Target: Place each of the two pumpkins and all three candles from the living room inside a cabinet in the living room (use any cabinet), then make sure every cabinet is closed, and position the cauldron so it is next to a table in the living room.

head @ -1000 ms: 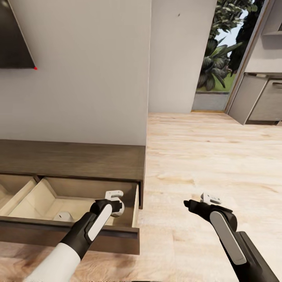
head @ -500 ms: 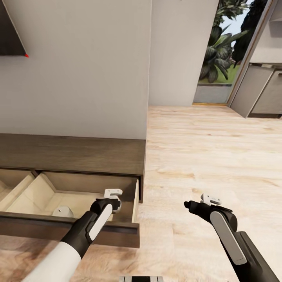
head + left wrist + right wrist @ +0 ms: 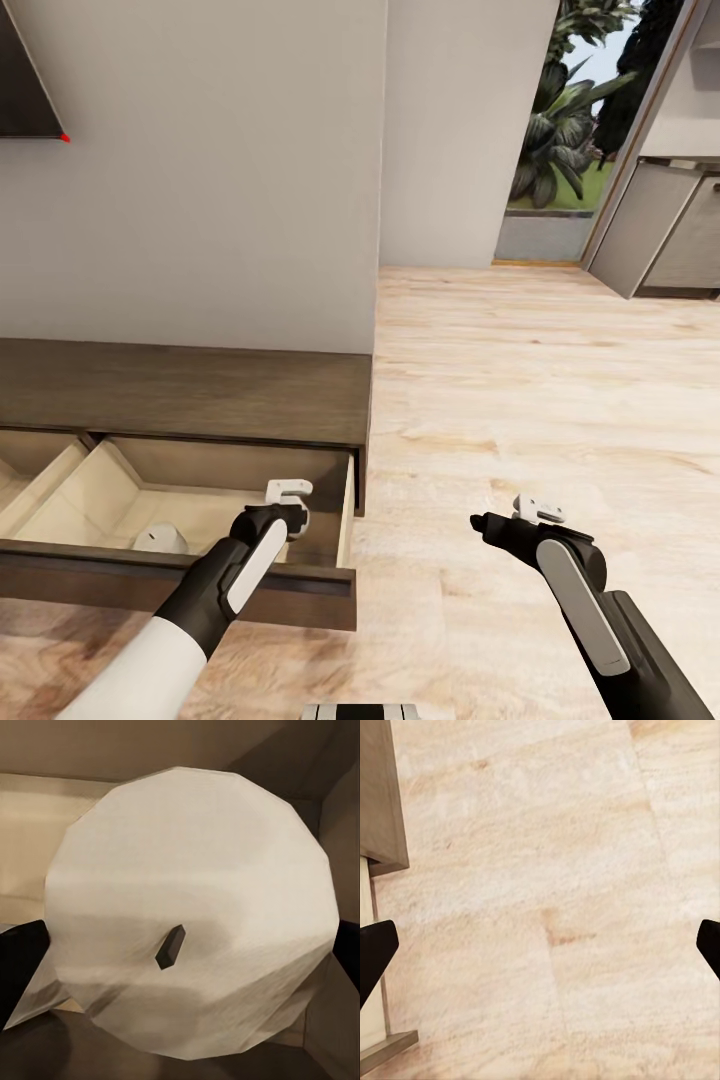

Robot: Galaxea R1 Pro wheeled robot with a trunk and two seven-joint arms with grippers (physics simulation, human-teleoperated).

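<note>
Stubby pale grey-tan candle (image 3: pixel 191 915) just beneath open left gripper (image 3: pixel 290 505) over open pale-wood drawer (image 3: pixel 345 525) of dark brown cabinet (image 3: pixel 190 395); right gripper (image 3: pixel 535 508) spread wide, empty, above light wooden floor (image 3: pixel 547 870).

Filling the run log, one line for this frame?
left gripper: open, just above candle, over open drawer | right gripper: open, empty, above floor

A plain white wall (image 3: pixel 200 180) fills the upper left of the frame. Pale wood floor (image 3: pixel 540 400) spreads right. At upper right, a doorway (image 3: pixel 560 150) shows green plants beside grey cupboards (image 3: pixel 670 240).
</note>
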